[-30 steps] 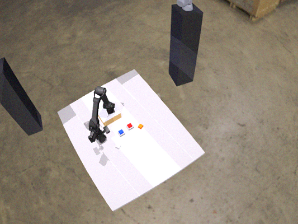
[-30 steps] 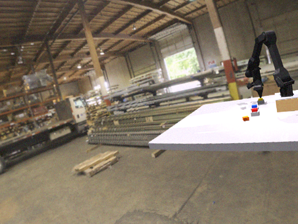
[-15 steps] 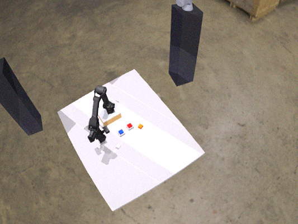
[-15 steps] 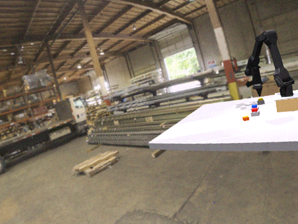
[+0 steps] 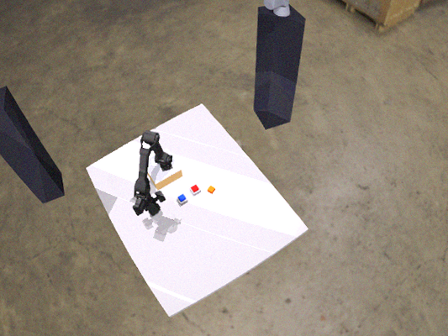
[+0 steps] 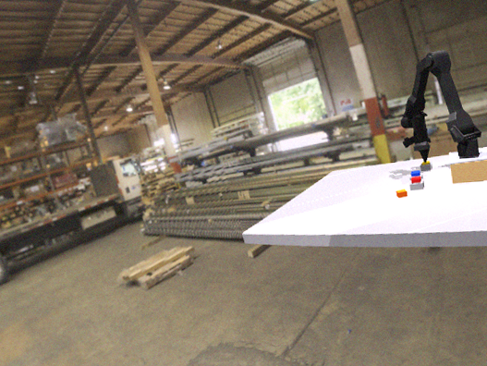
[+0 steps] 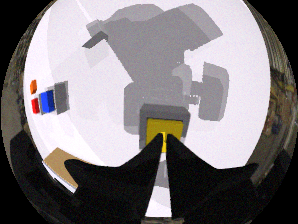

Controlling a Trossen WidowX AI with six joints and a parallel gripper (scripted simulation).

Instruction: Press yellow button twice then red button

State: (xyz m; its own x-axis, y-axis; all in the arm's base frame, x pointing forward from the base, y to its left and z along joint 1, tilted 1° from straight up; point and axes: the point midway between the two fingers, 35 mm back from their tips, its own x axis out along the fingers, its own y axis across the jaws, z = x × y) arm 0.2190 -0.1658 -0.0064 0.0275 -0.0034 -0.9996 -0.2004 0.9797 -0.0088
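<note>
The yellow button [image 6: 426, 162] [image 7: 164, 127] sits in a grey housing near the arm's base. My gripper [image 6: 424, 159] [image 7: 164, 137] [image 5: 143, 210] is shut and points straight down, its tip on the yellow button's top. In the top view the arm hides this button. The blue button [image 5: 182, 199] [image 6: 415, 173] [image 7: 47, 102] and the red button [image 5: 195, 189] [image 6: 415, 179] [image 7: 35, 106] stand in a row to the side, apart from the gripper.
An orange block [image 5: 211, 189] [image 6: 401, 193] [image 7: 33, 86] lies beyond the red button. A tan flat box [image 5: 168, 179] [image 6: 478, 170] [image 7: 60, 165] lies by the arm's base. All rest on a white table [image 5: 214, 256] [image 6: 351, 218]. Dark pillars [image 5: 278, 66] [image 5: 18, 145] stand off the table.
</note>
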